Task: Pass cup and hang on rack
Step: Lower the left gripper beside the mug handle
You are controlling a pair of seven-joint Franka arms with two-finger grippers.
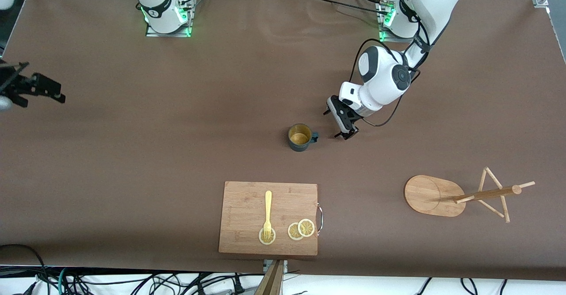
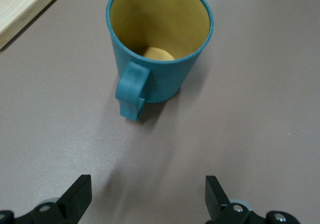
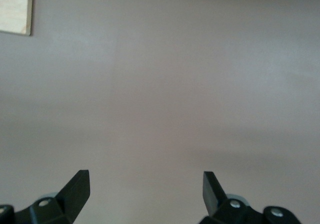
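The cup (image 1: 300, 137), dark teal with a mustard-yellow inside, stands upright on the brown table near the middle. Its handle (image 1: 315, 137) points toward my left gripper (image 1: 339, 124), which is open, empty and low over the table just beside the handle, apart from it. In the left wrist view the cup (image 2: 165, 69) lies straight ahead of the left gripper (image 2: 148, 189), handle (image 2: 132, 89) toward it. The rack (image 1: 435, 195) stands toward the left arm's end, nearer to the front camera. My right gripper (image 1: 53, 92) is open and empty over the right arm's end, as the right wrist view (image 3: 146, 186) shows.
A wooden cutting board (image 1: 247, 197) lies near the front edge, nearer to the camera than the cup, with a yellow fork (image 1: 267, 213) and lemon slices (image 1: 300, 229) on it. Its corner shows in the left wrist view (image 2: 20, 4) and right wrist view (image 3: 15, 7).
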